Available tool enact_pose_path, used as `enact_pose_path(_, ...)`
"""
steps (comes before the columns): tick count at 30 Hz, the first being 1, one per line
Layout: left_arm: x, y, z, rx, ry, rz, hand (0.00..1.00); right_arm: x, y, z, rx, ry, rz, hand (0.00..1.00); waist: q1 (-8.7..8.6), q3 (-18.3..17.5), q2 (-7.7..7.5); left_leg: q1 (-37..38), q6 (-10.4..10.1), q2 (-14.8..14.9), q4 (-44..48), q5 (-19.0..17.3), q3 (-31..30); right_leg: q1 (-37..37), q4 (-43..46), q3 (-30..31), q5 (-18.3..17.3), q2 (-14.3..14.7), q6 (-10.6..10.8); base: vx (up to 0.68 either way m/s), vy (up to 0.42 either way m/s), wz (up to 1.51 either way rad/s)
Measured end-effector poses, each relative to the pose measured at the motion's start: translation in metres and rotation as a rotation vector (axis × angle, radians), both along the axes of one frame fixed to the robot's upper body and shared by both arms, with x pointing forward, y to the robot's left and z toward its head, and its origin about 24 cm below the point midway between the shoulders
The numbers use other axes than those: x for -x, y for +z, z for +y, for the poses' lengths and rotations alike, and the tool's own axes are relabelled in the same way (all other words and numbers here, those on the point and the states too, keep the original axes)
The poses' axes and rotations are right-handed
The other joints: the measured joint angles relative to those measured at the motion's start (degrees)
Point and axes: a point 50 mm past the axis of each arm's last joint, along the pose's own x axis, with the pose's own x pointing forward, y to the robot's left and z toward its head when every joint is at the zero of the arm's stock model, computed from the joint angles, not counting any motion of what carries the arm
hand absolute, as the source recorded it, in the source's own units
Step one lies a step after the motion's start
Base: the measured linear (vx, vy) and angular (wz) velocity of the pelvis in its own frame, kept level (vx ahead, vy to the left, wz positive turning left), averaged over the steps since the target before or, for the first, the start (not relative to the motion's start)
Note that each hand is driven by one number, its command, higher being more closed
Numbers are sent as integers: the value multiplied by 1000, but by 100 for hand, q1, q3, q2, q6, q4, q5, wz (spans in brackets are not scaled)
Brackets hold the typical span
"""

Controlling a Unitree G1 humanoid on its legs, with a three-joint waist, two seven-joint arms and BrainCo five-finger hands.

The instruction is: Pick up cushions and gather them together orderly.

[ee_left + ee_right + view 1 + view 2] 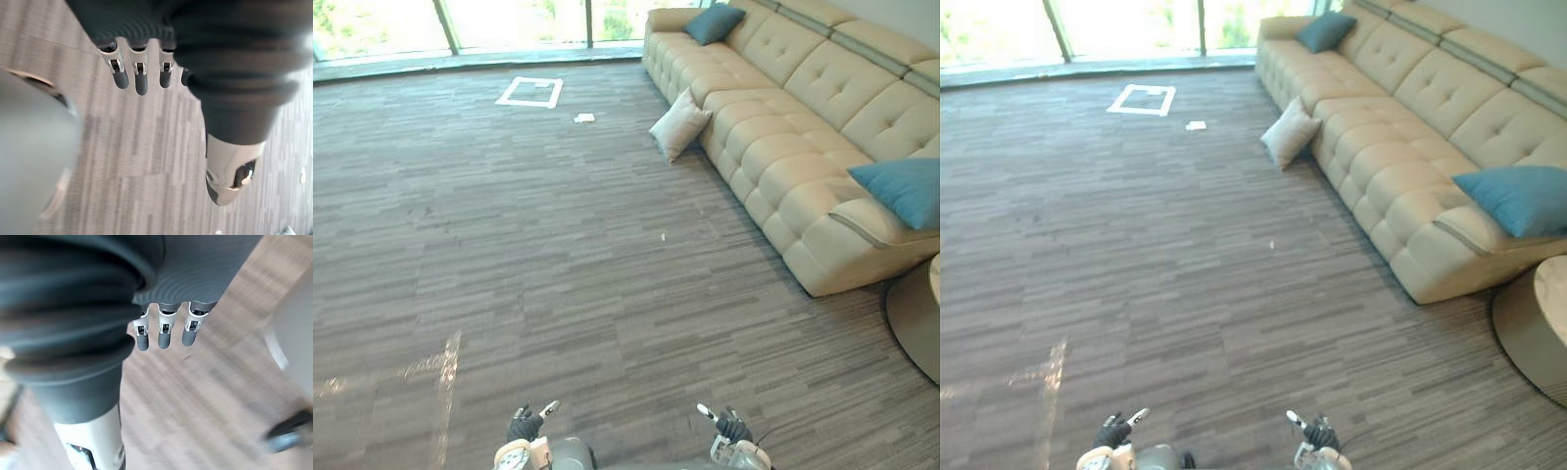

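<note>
- The left hand (523,427) hangs low at the bottom edge of the head views, left of centre, with its dark ribbed cover towards the camera.
- Its fingers (141,81) lie straight in a row, thumb (230,169) set apart, palm empty.
- The right hand (732,426) hangs alike, right of centre.
- Its fingers (164,337) are straight and side by side, thumb (95,445) apart, palm empty.

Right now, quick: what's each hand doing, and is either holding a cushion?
Left hand: open, fingers straight, holding nothing.
Right hand: open, fingers straight, holding nothing.
</note>
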Motion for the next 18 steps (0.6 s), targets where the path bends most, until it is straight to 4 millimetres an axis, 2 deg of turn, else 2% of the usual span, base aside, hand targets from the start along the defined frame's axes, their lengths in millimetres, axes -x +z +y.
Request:
enact_pose_path(1, -1, -1, -5, 10, -13, 6, 0, -2, 3, -5, 21, 10, -16, 0, -34, 13, 83, 459, -22, 22, -277, -123, -9, -429, 176, -373, -246, 45, -258, 611, 44, 2)
enact_pose_path(2, -3, -2, -11, 20, -37, 9, 0, -4, 4, -10, 43, 22, -25, 0, -111, 48, 164, 864, -8, 71, -583, -133, -19, -799, -41, -745, -575, 101, -468, 616, 34, 15)
enact_pose_path(3, -4, -2, -15, 29, -49, 11, 0, -6, 5, -14, 56, 26, -31, 0, -174, 70, 225, 1073, -17, 121, -742, -127, -22, -978, -335, -965, -730, 137, -552, 631, -2, 43)
enact_pose_path(4, -6, -3, -23, 47, -65, 13, 0, -6, 6, -21, 75, 28, -29, 0, -279, 94, 313, 1344, -21, 242, -865, -124, -20, -1247, -1135, -1287, -836, 183, -656, 643, -64, 56)
enact_pose_path(5, -8, -4, -29, 57, -85, 14, 0, -4, 6, -23, 79, 28, -20, 0, -317, 89, 333, 1501, -21, 299, -915, -124, -37, -1439, -1810, -1375, -799, 182, -676, 652, -105, 68)
enact_pose_path(6, -9, -4, -33, 65, -93, 13, 0, -1, 5, -25, 77, 9, -16, 0, -339, 87, 339, 1654, -21, 329, -1008, -124, -67, -1589, -2629, -1348, -586, 183, -654, 682, -190, 62)
enact_pose_path(7, -9, -4, -35, 70, -94, 14, 0, -2, 6, -26, 85, 14, -18, 0, -356, 88, 321, 1843, -24, 327, -1114, -126, -125, -1621, -3490, -1268, -180, 191, -637, 578, -182, 55)
enact_pose_path(8, -8, -5, -37, 75, -88, 18, 0, 1, 6, -29, 89, 15, -12, 0, -398, 95, 364, 2048, -32, 354, -1189, -122, -200, -1582, -3581, -1216, 553, 240, -810, 754, -209, 18)
enact_pose_path(9, -2, -7, -46, 112, -57, 31, 0, -9, 9, -36, 113, 32, -29, 0, -300, 72, 687, 2185, -193, 585, -1161, 186, -276, -1520, -3242, -1268, 250, 438, -1013, 750, -211, 16)
enact_pose_path(10, -3, -7, -48, 122, -46, 24, 0, -13, 10, -35, 111, 36, -33, 0, -344, 119, 694, 2183, -399, 543, -925, 680, -582, -1535, -2708, -1139, -60, 325, -1001, 730, -226, 10)
enact_pose_path(11, -3, -7, -50, 126, -55, 25, 0, -11, 9, -34, 107, 36, -27, 0, -379, 137, 666, 2183, -404, 521, -778, 889, -733, -1539, -2470, -1118, -159, 289, -1014, 813, -338, 48)
enact_pose_path(12, 2, -8, -48, 124, -43, 32, 0, -9, 9, -34, 107, 41, -21, 0, -441, 67, 714, 1725, -618, 655, 482, 1508, -1058, -1105, -2576, -1115, -629, 328, -955, 662, -284, 40)
enact_pose_path(13, 2, -7, -43, 113, -30, 23, 0, -9, 9, -34, 108, 46, -23, 0, -448, 54, 745, 1242, -726, 784, 1425, 1909, -1222, -801, -2911, -1077, -937, 397, -960, 757, -295, 28)
enact_pose_path(14, -1, -5, -38, 109, -1, 3, 0, -15, 12, -36, 118, 48, -37, 0, -408, 130, 922, 364, -851, 1067, 3119, 2056, -1424, -464, -3149, -1102, -975, 649, -1038, 581, -152, -20)
enact_pose_path(15, 1, -5, -33, 103, 40, -2, 0, -16, 12, -35, 114, 48, -39, 0, -328, 213, 939, -224, -861, 1277, 4232, 1861, -1380, -31, -3449, -1068, -1007, 834, -1115, 561, -116, -40)
enact_pose_path(16, 1, -3, -29, 93, 57, -11, 0, -15, 11, -32, 109, 47, -36, 0, -277, 245, 899, -511, -808, 1308, 4644, 1660, -1330, 285, -3678, -1026, -1030, 920, -1153, 633, -53, -57)
enact_pose_path(17, 6, -2, -22, 69, 58, -14, 0, -13, 10, -27, 104, 64, -26, 0, -190, 283, 774, -870, -655, 1283, 4862, 1352, -1166, 832, -4103, -893, -1042, 982, -1172, 498, -18, -43)
enact_pose_path(18, 7, -1, -20, 62, 59, -19, 0, -12, 9, -24, 99, 78, -22, 0, -157, 289, 712, -1084, -588, 1266, 4798, 1198, -1011, 1066, -4336, -820, -1096, 982, -1227, 582, -2, -56)
